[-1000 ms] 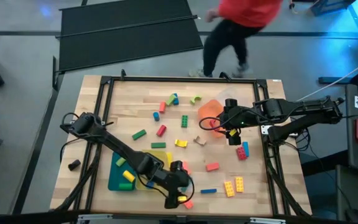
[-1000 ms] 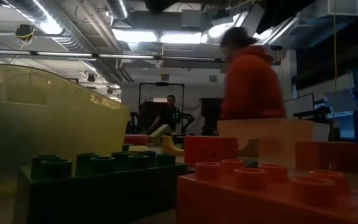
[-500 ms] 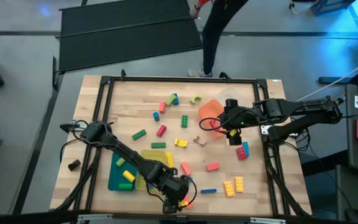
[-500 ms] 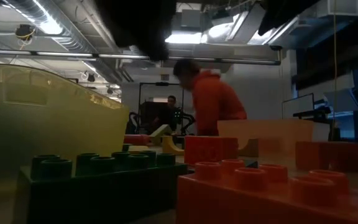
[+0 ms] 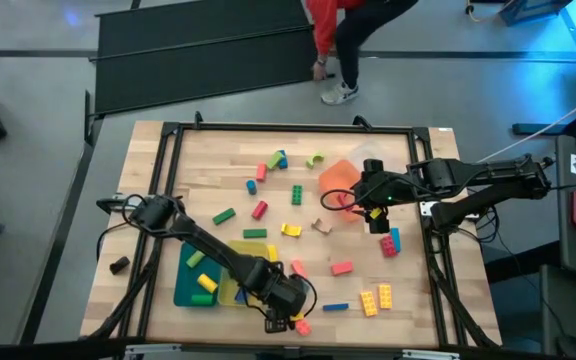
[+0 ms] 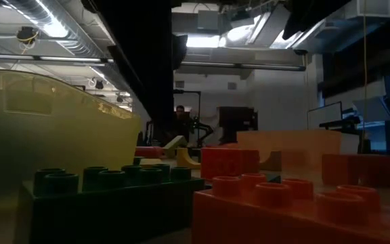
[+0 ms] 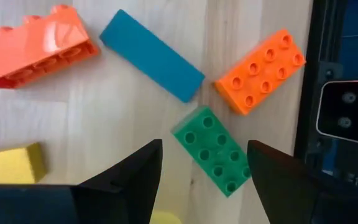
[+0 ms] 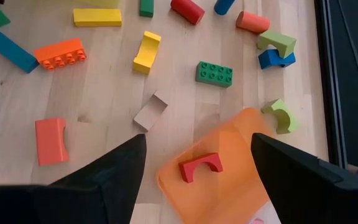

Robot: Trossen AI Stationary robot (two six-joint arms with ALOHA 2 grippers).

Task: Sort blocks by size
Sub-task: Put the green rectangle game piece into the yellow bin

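My left gripper [image 5: 286, 320] is open at the table's near edge. In the left wrist view [image 7: 204, 149] its fingers stand on either side of a green brick [image 7: 213, 152] lying studs up on the wood, without touching it. An orange brick [image 7: 260, 71], a blue bar [image 7: 151, 56] and a red-orange brick [image 7: 36, 46] lie close around it. My right gripper [image 5: 351, 200] is open and empty above the orange tray [image 8: 229, 155], which holds a red arch [image 8: 201, 167]. Other blocks lie scattered over the table.
A teal tray [image 5: 190, 285] and a yellow tray [image 5: 248, 250] with a few blocks lie at the near left. In the low view the green brick [image 6: 114, 196] and orange brick [image 6: 283, 203] fill the foreground. A person [image 5: 353, 30] moves behind the far edge.
My left arm has come down at the near edge: in the low view its dark shape has dropped from the top of the picture well down behind the bricks. The person behind the table has walked from right to left.
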